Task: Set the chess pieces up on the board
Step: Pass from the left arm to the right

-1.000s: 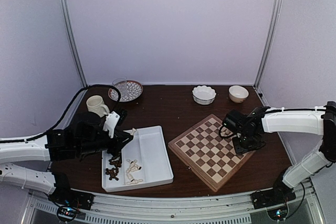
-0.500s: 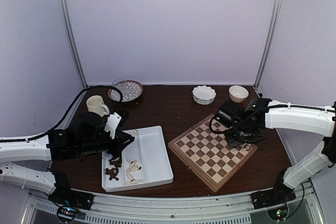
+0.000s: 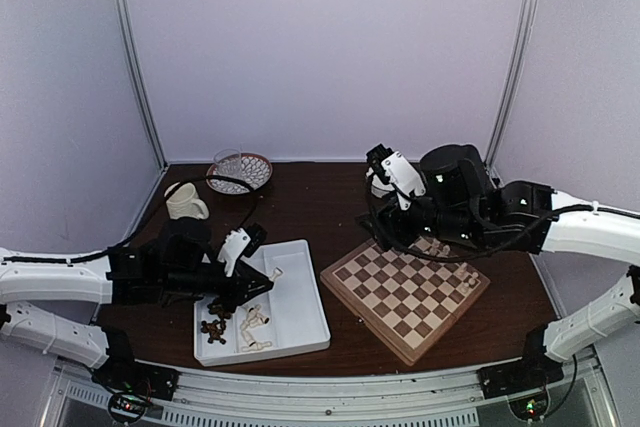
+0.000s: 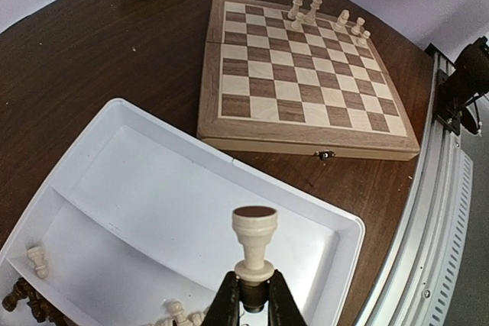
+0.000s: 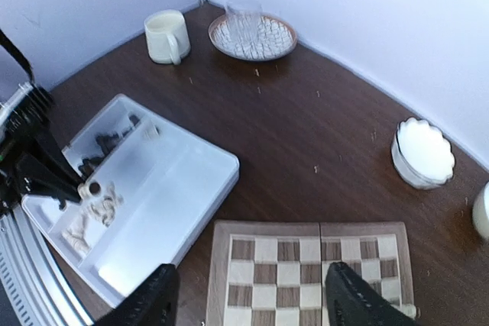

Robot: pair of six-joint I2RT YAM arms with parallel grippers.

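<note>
Left gripper is clamping the head of a cream chessman, its jaws pressed tight on that head. The chessman is sticking straight out past the fingertips, its long axis in line with the gripper. Its flat foot is leading toward the board and its head is sitting in the jaws. It is hanging above the white tray, which is lying just beside the board. In the two tray compartments farthest from the board, loose cream pieces and dark pieces are lying in separate small heaps.

On the board, a row of cream pieces is standing upright along the edge farthest from the tray.

Right gripper is hanging high over the board, its two fingers spread wide apart with nothing between them, and its camera is looking down on the board's rim.

Compared with a second ago, the left gripper is sitting closer to the board and is now carrying its chessman clear of the heaps. The right gripper, then low over the board's right corner with narrower jaws, is now lifted and swung across toward the board's far side.

Beyond the board, a scalloped white bowl is resting on the table. A mug and a plate with a glass on it are standing well apart from the board, past the tray.
</note>
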